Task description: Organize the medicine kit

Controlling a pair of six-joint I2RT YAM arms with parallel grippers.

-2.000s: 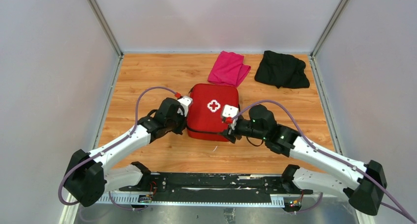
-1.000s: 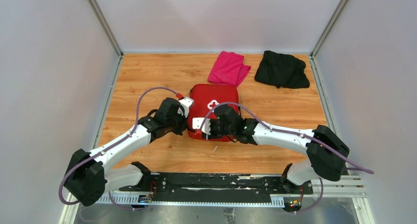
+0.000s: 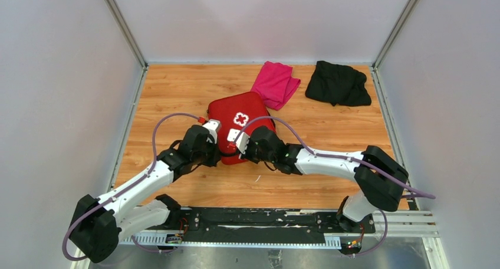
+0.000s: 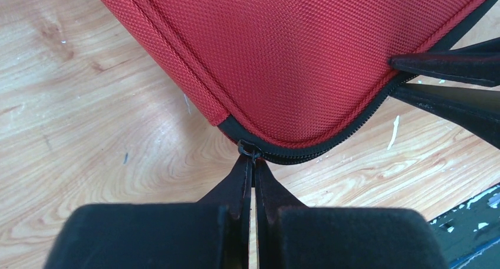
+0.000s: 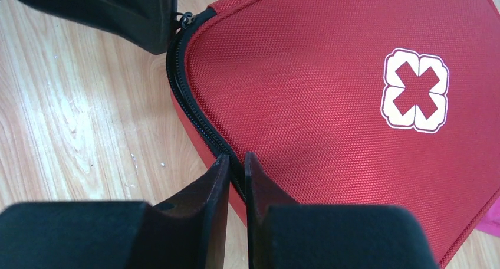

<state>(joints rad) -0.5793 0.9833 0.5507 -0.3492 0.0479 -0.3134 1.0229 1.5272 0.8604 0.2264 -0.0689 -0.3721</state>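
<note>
Medicine kit [image 3: 227, 110], one, zip [image 5: 194, 112] clamped by left gripper [image 4: 252, 160], right gripper [image 5: 236, 160] (pink cloth [image 3: 274, 83], black cloth [image 3: 338, 83])

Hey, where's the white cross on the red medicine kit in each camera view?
Top external: white cross at centre, on the medicine kit lid.
Left wrist: not in it; only plain red fabric shows.
Right wrist: white cross, upper right.
Shared landmark: the kit's black zipper, in both wrist views.

Left arm [image 3: 144, 179] and right arm [image 3: 327, 159] meet at medicine kit [image 3: 242, 111]
</note>
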